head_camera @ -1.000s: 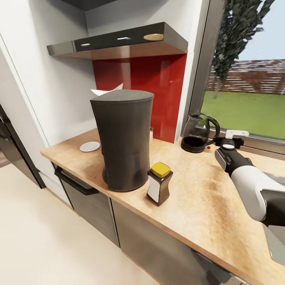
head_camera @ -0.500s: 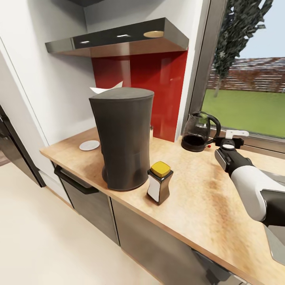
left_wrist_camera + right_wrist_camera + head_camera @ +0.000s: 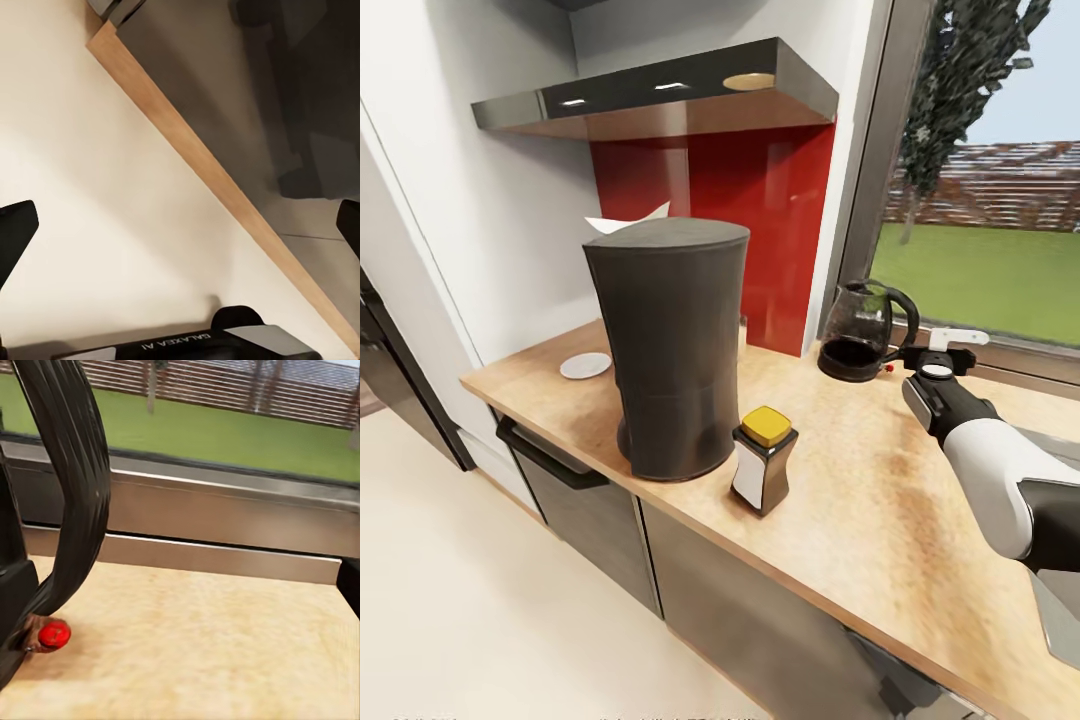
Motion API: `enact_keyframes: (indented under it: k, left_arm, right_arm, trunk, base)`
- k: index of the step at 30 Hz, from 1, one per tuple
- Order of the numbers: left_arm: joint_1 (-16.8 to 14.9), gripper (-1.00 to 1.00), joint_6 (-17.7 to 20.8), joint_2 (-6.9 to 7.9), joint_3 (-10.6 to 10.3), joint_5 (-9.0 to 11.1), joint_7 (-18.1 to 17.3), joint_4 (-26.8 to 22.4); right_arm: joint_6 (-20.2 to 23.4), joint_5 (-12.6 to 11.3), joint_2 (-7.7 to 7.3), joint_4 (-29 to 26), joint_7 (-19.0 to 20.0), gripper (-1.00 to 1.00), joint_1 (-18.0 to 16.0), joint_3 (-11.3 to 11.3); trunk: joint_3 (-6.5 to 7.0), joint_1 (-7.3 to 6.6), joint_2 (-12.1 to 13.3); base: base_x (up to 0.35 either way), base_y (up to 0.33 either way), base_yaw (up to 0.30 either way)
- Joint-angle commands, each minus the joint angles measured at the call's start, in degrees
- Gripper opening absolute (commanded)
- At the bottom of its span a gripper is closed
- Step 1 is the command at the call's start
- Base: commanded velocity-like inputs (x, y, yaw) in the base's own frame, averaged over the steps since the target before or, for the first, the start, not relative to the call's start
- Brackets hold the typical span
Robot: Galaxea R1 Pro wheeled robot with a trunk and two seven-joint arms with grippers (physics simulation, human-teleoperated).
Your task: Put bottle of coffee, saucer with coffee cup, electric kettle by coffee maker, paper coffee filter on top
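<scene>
We found the scene almost unchanged over the last second: the view drifted slightly, while the electric kettle (image 3: 857, 338) stayed put at the back of the surface (image 3: 880, 500), well apart from the coffee maker (image 3: 668, 350). The right hand (image 3: 932, 352) remained just beside the kettle's handle, fingers spread, holding nothing. The left hand (image 3: 180, 232) hung spread near the surface's edge. The bottle of coffee (image 3: 762, 460) stood beside the machine; the saucer (image 3: 586, 365) lay bare. We judged the kettle move pending. The bottle's label was unreadable; the left wrist housing read "GALAXEA".
</scene>
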Motion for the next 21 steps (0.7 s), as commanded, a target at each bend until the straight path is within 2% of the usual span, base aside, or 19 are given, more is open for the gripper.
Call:
enact_keyframes:
  k: [1,21]
  left_arm:
    - [0.0,1.00,-0.4,0.01,-0.5,0.3,-0.1,0.1]
    - [0.0,1.00,-0.4,0.01,-0.5,0.3,0.0,0.1]
  right_arm:
    - [0.1,0.6,0.05,0.0,0.0,1.00,0.0,-0.4]
    - [0.1,0.6,0.05,0.0,0.0,1.00,0.0,-0.5]
  trunk:
    - [-0.11,0.00,0.0]
    - [-0.23,0.00,0.0]
  base:
    - [0.000,0.000,0.000]
    - [0.055,0.000,0.000]
